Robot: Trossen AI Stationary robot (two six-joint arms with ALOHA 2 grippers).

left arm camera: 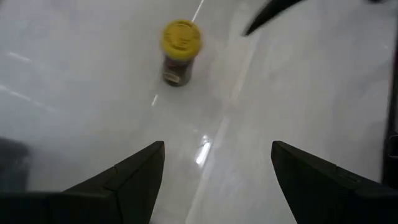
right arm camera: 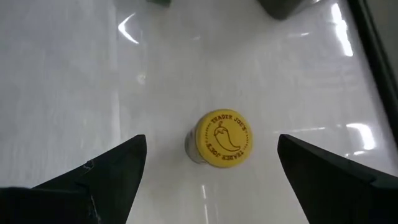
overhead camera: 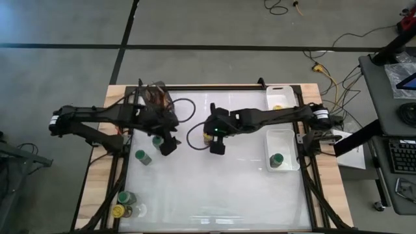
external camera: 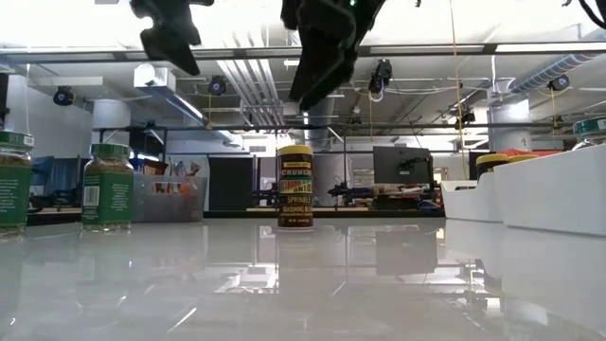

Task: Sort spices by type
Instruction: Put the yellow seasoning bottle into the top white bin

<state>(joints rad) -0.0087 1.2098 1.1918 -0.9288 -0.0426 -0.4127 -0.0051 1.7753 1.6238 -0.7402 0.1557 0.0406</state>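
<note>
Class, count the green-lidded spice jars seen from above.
4 green-lidded jars: two by the left claw, one at the front-left corner, one in a right-side white tray. Arms may hide more.

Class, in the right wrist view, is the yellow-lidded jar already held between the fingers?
No: the yellow-lidded jar stands free on the table, with the right gripper open above it.

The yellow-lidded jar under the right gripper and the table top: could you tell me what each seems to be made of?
Yellow-lidded jar: matte yellow lid, likely plastic, with a printed pepper emblem; its body's material is unclear. Table top: smooth, glossy white, perhaps laminate or acrylic, given its bright reflections.
</note>
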